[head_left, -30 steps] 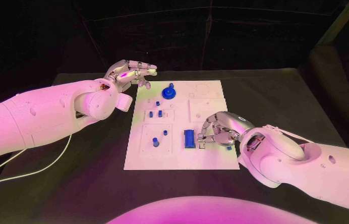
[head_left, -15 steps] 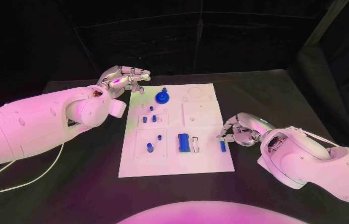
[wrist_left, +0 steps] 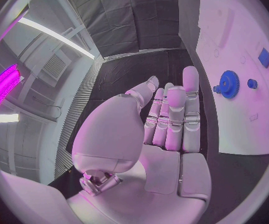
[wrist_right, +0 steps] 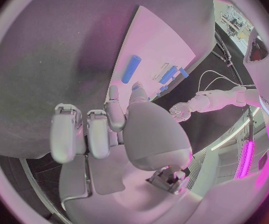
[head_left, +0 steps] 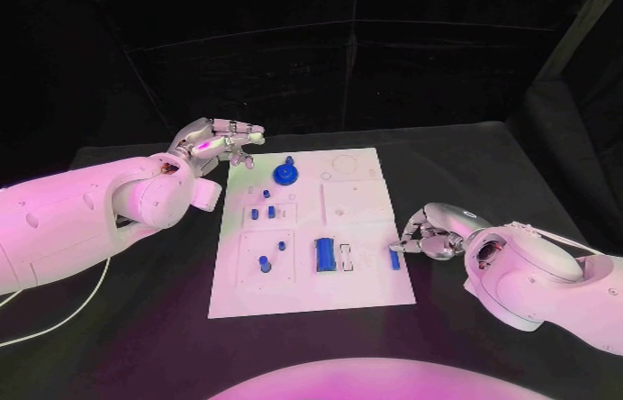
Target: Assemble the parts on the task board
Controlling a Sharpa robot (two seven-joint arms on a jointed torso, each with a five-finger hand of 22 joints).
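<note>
Black worktop point(head_left: 481, 161) carries the white task board point(head_left: 367, 278) at centre. Left hand point(head_left: 218, 139) hovers off the board's far left corner, fingers apart, holding nothing. Right hand point(head_left: 426, 233) sits at the board's right edge, reaching for a small blue part point(head_left: 394, 259).

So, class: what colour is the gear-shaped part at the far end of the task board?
Blue; the gear shows best in the left wrist view.

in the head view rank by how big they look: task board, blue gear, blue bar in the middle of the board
1. task board
2. blue gear and blue bar: too close to rank; the gear is wider, the bar longer.
</note>
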